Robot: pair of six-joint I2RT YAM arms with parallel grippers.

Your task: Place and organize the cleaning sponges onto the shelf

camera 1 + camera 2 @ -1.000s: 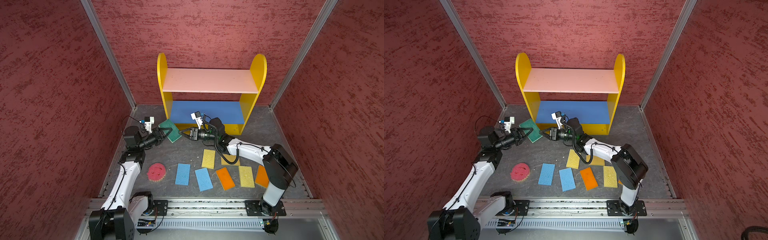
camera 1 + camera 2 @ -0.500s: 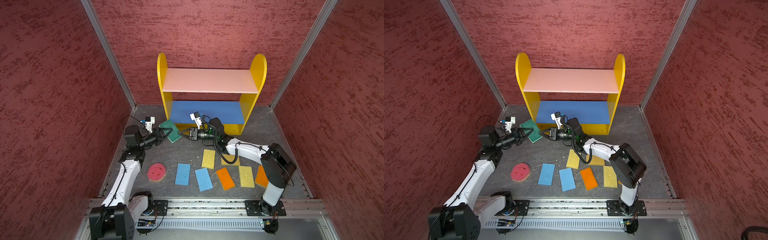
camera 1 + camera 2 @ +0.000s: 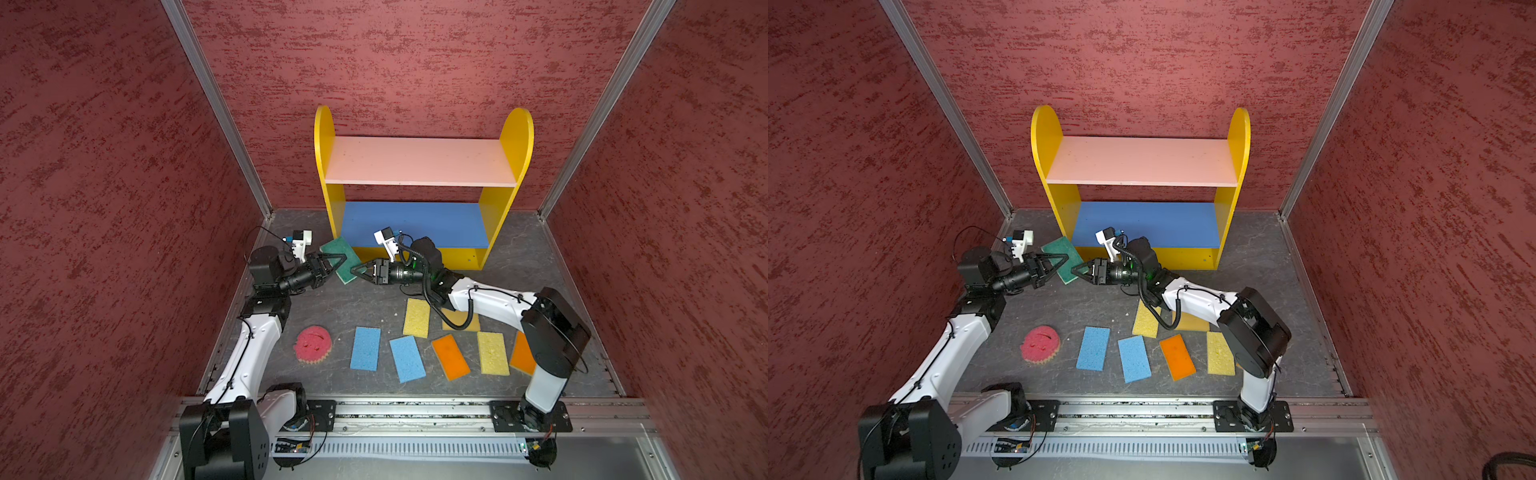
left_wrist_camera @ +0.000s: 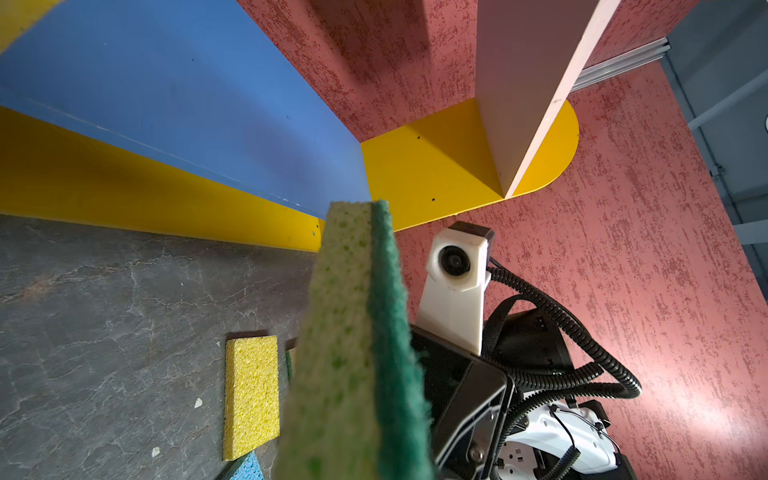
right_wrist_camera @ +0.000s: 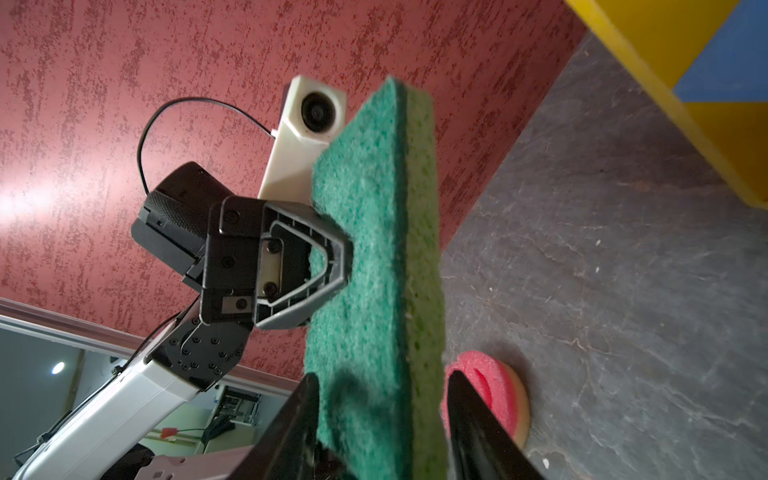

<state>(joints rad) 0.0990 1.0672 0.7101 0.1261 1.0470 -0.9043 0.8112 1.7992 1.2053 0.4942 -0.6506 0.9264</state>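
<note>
- Red textured walls box in a dark grey floor. At the far side stands the shelf, with nothing on the boards that show.
- The green sponge hangs in front of the shelf's left side panel, a little nearer than the base. It is tilted, with its dark scrub face turned toward the top cameras, and its long axis runs roughly far to near.
- The left gripper is clamped across the sponge's thickness from the left – one finger lies flat on the scrub face.
- The right gripper meets the sponge's near end from the right. Its jaws are parted and straddle the foam without visibly squeezing it, so the hold looks to be the left arm's alone.
- The blue middle board lies far and right of the sponge, close by. By my judgement the right arm is the one placed to swing the sponge there – with the right gripper closing on it first and the left one then letting go.
- Other loose sponges lie flat in a row on the near floor, well apart from both grippers. The pink smiley sponge is leftmost, nearest the left arm.
</note>
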